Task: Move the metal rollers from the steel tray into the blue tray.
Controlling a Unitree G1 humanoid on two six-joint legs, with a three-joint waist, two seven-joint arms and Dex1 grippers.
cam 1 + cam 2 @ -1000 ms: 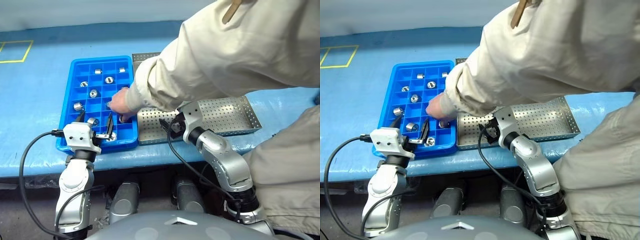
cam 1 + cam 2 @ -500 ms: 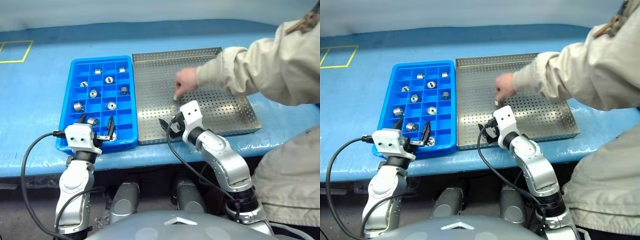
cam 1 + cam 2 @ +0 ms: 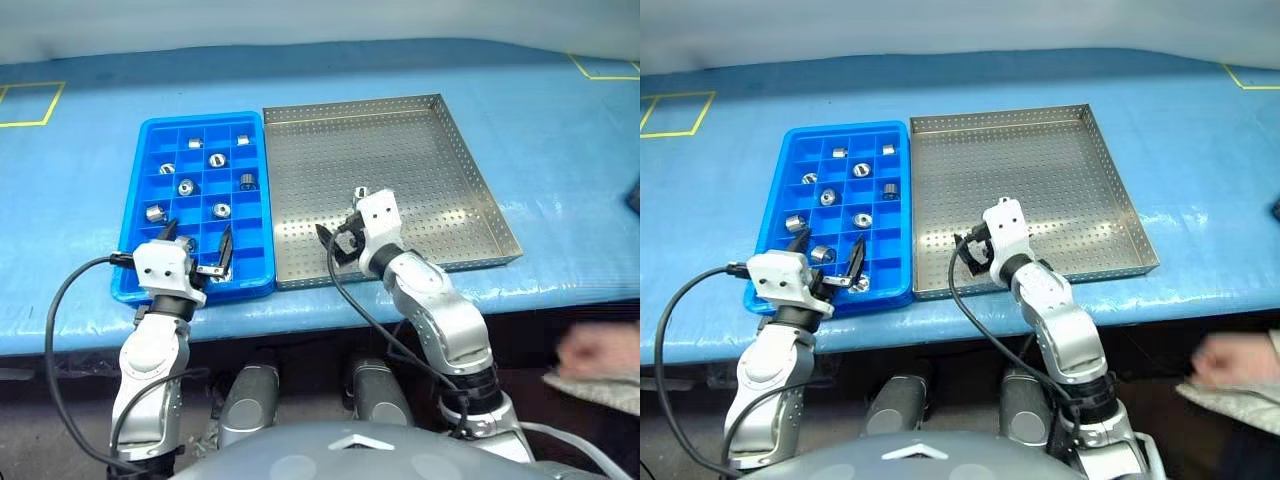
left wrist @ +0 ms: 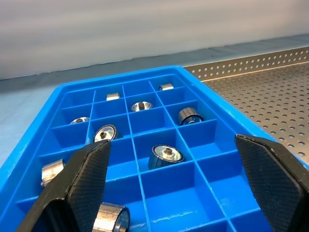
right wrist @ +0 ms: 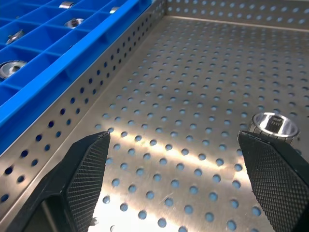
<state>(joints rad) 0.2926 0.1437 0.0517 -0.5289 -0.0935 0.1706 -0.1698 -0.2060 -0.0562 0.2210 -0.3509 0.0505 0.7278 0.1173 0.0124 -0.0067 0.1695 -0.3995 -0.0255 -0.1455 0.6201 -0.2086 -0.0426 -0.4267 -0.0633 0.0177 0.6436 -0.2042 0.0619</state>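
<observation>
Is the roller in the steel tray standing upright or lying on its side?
Upright. In the right wrist view the metal roller stands on the steel tray floor with its round hollow end facing up.

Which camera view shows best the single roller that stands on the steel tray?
The right wrist view: the roller stands close, upright, its hollow top visible, on the steel tray. In the head views it is a small speck just behind the right gripper.
</observation>
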